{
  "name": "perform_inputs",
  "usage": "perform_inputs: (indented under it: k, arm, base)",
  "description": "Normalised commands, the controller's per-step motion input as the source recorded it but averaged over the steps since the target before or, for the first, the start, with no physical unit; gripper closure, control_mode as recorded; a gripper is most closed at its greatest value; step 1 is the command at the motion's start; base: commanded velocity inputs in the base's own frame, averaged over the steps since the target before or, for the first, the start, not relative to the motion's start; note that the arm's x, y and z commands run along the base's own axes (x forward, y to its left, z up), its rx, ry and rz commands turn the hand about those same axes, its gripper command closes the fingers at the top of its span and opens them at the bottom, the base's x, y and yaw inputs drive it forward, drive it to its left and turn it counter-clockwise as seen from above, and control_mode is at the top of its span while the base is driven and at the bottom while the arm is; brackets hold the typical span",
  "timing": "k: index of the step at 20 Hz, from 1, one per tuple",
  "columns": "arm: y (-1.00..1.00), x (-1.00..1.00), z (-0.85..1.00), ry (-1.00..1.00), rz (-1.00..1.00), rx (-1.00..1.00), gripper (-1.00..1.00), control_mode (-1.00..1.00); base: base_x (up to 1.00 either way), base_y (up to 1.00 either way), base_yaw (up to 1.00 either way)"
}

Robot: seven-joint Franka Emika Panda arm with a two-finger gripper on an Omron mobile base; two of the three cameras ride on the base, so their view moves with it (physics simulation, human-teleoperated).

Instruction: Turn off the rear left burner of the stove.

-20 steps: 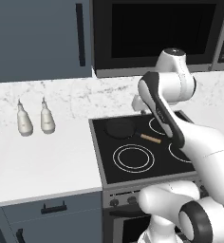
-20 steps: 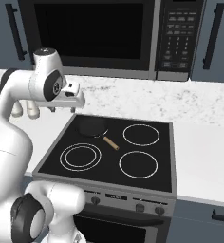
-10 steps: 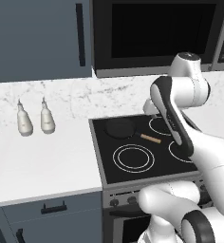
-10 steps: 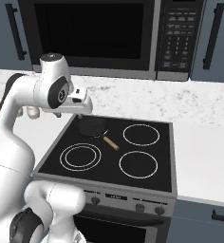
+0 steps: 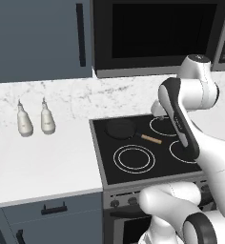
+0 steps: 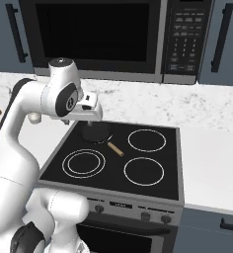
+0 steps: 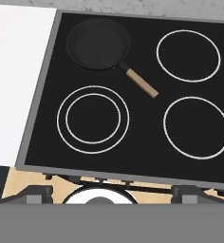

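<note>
The hand view is looking straight down on the stove (image 7: 38,118), with the rear left burner (image 7: 98,45) lying beneath the skillet (image 7: 99,43) well below the gripper (image 6: 91,106), whose jaw state cannot be told; the arm is judged to be approaching, next needing to descend toward the front-panel knobs (image 6: 99,208).

I'm looking at a home kitchen. Glass-top stove (image 6: 119,163), built-in microwave (image 6: 113,39) above, marble-look worktop (image 5: 43,157), blue-grey cabinets (image 5: 38,38) around.
</note>
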Motion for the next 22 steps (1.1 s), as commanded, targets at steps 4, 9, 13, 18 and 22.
perform_inputs:
  k: [4,9,13,18,22]
  arm:
    - [0.00,0.00,0.00,0.00,0.00,0.00,-1.00,-1.00]
    - [0.00,0.00,0.00,0.00,0.00,0.00,-1.00,-1.00]
    - [0.00,0.00,0.00,0.00,0.00,0.00,-1.00,-1.00]
    - [-0.05,-0.01,-0.01,0.00,0.00,0.00,-1.00,1.00]
    - [0.00,0.00,0.00,0.00,0.00,0.00,-1.00,1.00]
  base:
    - [0.00,0.00,0.00]
    - [0.00,0.00,0.00]
    - [0.00,0.00,0.00]
    - [-0.08,-0.18,0.00]
    - [-0.15,-0.36,0.00]
